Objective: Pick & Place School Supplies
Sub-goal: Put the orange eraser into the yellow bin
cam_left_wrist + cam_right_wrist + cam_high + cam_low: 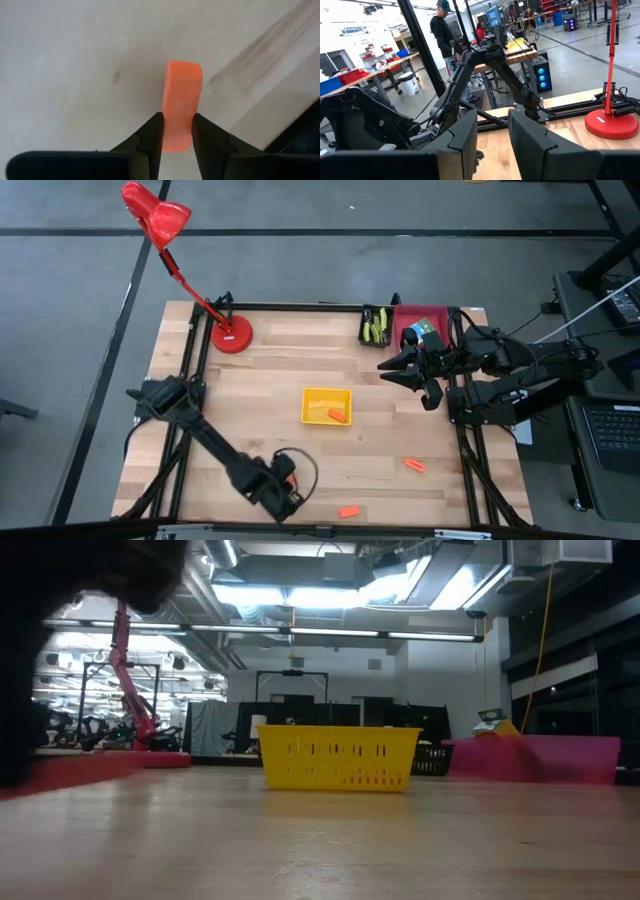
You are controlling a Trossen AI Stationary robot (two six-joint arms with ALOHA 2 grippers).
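My left gripper (pixel 177 117) stands near the table's front edge, left of centre (pixel 287 494), pointing steeply down and shut on a small orange piece (pixel 184 85). Two more orange pieces lie flat on the wood, one (pixel 348 511) just right of that gripper and one (pixel 413 465) farther right. Another orange piece (pixel 337 415) lies in the yellow tray (pixel 312 398). My right gripper (pixel 392 370) waits raised at the table's right side, level and open with nothing between its fingers (pixel 492 135). My left gripper pinches the orange piece's two flat sides (pixel 177 107) between its two fingers, which come from above, slanting down. The piece stands out past the fingertips toward the table. Whether its lower end touches the wood cannot be told.
A red desk lamp (pixel 231 335) stands at the far left. A black bin (pixel 374 327) holding yellow-green tools and a red bin (pixel 405 330) holding a printed box sit at the far right. The table's near edge (pixel 300 135) lies close to my left gripper.
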